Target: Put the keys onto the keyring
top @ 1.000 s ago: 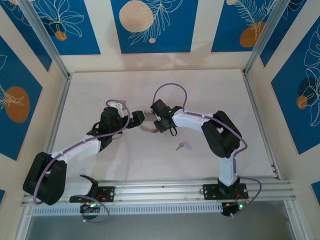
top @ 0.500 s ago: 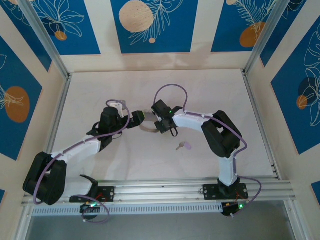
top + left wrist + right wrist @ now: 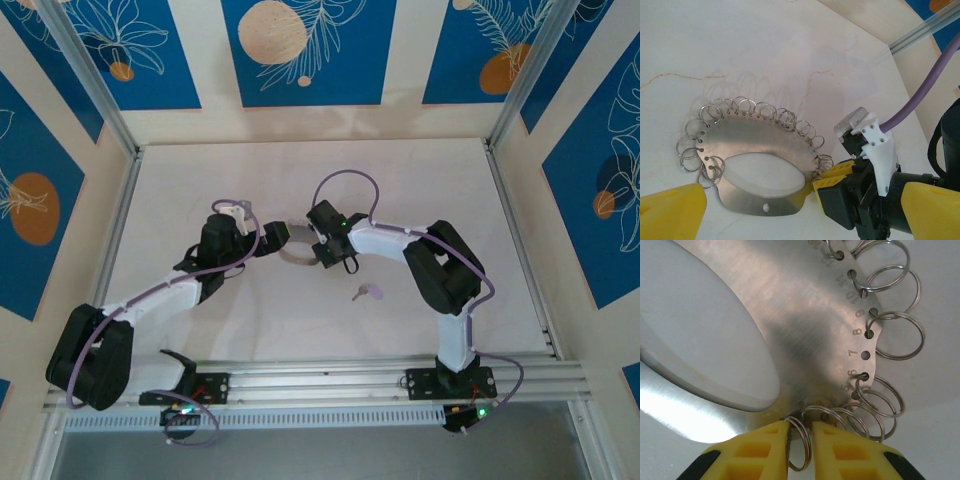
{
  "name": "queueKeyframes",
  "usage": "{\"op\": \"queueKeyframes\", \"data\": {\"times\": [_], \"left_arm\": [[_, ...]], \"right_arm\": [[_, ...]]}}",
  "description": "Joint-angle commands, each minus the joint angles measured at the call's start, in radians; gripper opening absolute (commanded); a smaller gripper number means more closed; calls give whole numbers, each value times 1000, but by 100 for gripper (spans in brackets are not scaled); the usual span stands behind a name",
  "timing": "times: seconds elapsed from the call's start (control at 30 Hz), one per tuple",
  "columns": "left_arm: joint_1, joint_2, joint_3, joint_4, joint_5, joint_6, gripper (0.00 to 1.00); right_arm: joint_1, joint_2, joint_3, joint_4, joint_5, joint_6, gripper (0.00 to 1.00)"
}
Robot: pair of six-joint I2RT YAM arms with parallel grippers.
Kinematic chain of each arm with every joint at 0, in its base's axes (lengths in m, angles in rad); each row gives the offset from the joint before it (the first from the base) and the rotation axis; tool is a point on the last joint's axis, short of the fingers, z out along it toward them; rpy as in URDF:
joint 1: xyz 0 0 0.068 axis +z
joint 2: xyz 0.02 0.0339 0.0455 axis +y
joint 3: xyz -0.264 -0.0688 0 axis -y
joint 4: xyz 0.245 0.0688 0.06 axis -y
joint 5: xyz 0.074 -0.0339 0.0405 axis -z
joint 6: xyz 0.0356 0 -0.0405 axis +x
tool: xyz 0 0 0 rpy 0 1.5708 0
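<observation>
The keyring [image 3: 292,258] is a flat silvery plate [image 3: 747,140] with an oval opening, numbered holes and several small split rings along its curved edge, lying mid-table between both grippers. My right gripper [image 3: 800,432] is still slightly open around one small split ring [image 3: 803,452] at the plate's [image 3: 805,330] end, its yellow fingers [image 3: 836,175] at the plate's right tip. My left gripper [image 3: 800,215] hangs wide open over the plate, one yellow pad on each side, touching nothing. The key [image 3: 369,293], tiny with a lilac head, lies alone on the table, nearer me than the right gripper [image 3: 308,238].
The pale marble-look table [image 3: 200,190] is fenced by aluminium rails [image 3: 120,230] and blue-patterned walls. A purple cable [image 3: 345,180] loops above the right wrist. The left gripper [image 3: 277,235] and right gripper stand almost tip to tip.
The right wrist has edged slightly to the right while staying at the keyring's end. The left arm and the key have not moved.
</observation>
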Motion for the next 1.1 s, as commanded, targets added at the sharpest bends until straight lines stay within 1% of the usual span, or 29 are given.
{"op": "queueKeyframes", "data": {"times": [0.0, 0.2, 0.3, 0.43, 0.6, 0.7, 0.77, 0.9, 1.0, 1.07], "left_arm": [[11, -4, -11, 21, 0, -2, 100], [12, -3, -12, 22, 2, -3, 100], [13, -3, -13, 26, 3, -3, 100], [12, 0, -13, 34, 8, -5, 100], [12, 1, 2, 19, 18, -8, 100], [12, 2, 38, -42, 12, -14, 100], [12, 1, 83, -117, 1, -17, 100], [11, -6, 171, -250, -22, -16, 100], [13, -16, 232, -324, -38, 19, 100], [13, -26, 264, -350, -42, 52, 100]], "right_arm": [[-7, -21, -11, -4, -30, 20, 19], [-14, -20, -4, 1, -50, 33, 19], [-16, -20, -3, 2, -56, 36, 14], [-17, -25, -2, 1, -63, 42, 0], [-23, -56, -9, -3, -68, 50, 0], [-31, -90, -8, -9, -82, 54, 0], [-35, -127, -4, -14, -98, 52, 0], [-50, -208, 18, -22, -162, 31, 0], [-63, -267, 45, -21, -243, -3, 0], [-78, -318, 56, -7, -336, -36, 0]]}}
